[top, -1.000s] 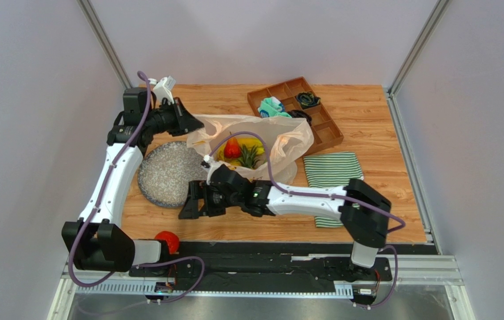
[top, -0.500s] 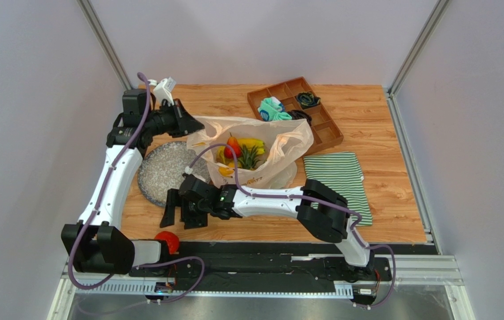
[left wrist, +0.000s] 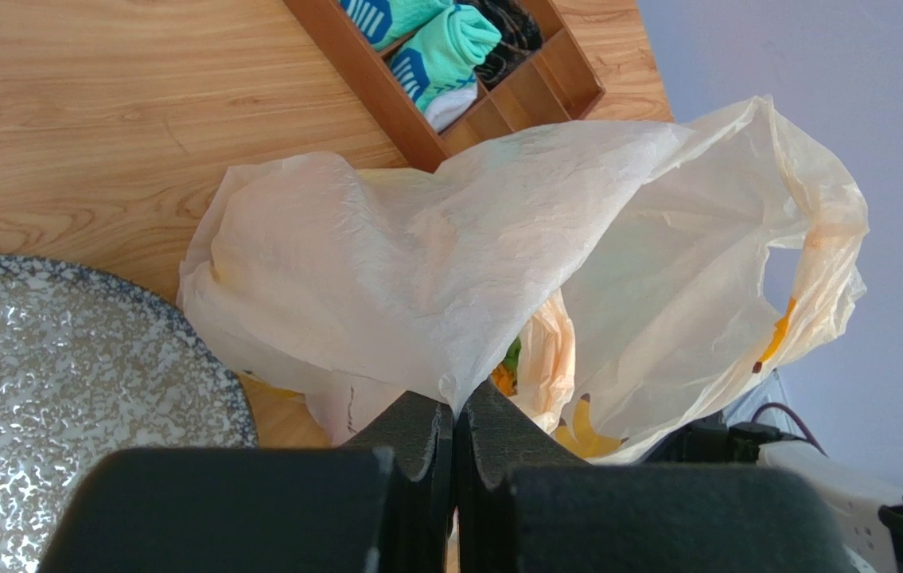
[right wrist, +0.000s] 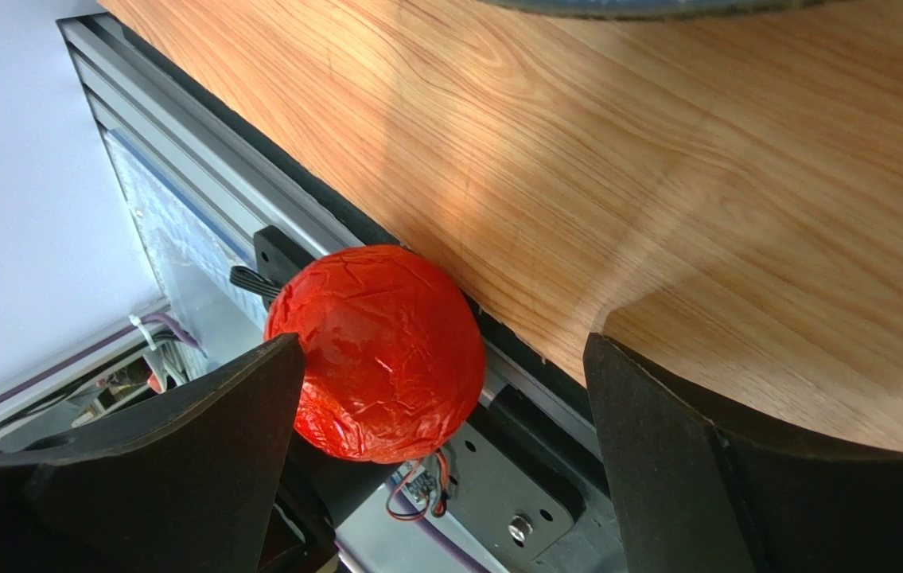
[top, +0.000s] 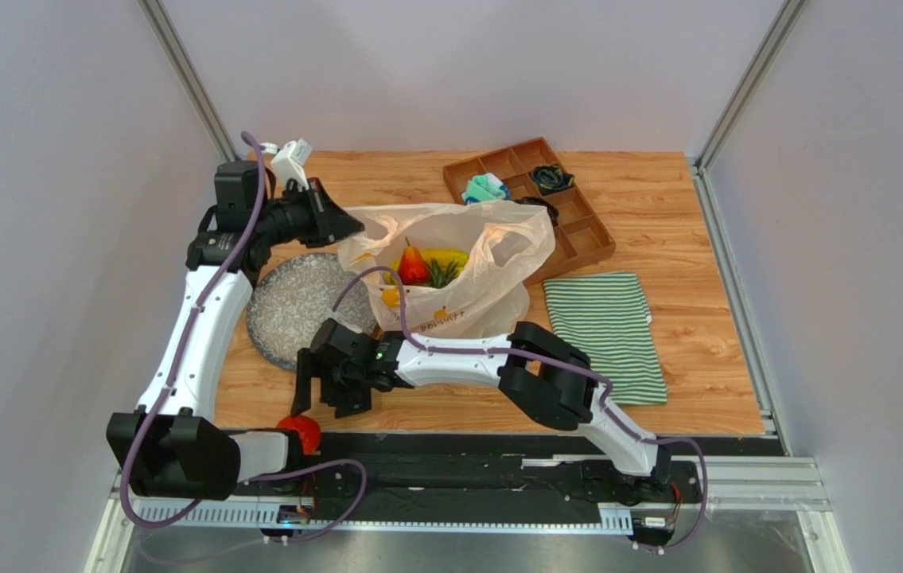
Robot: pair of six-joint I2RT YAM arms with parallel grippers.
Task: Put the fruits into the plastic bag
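the right end effector [top: 325,394] has swung from just in front of the bag toward 7 o'clock over the last second. it now hangs over the near-left edge of the wooden desk [top: 683,215]. in the right wrist view its fingers are spread wide, holding nothing. the crinkly red round fruit [right wrist: 375,352] sits just ahead of the left finger, apart from the right one. that fruit [top: 298,432] is not on the wood but on the black rail at the desk's near edge, beside the left arm's base.

the left end effector [left wrist: 456,418], at 11 o'clock, is pressed together on a fold of the translucent cream plastic bag [left wrist: 420,263]. the bag [top: 468,257] now stands taller in front and shows less of its inside than a second ago. inside it show a red-orange fruit [top: 412,265], a yellow banana [top: 450,256] and a green pineapple crown [top: 442,277]. the grey speckled round plate [top: 295,310] lies bare at the bag's 8 o'clock.

judging from this, the red fruit looks like the last one out, and the right arm seems set to fetch it. the rail's lip may make that grasp awkward.
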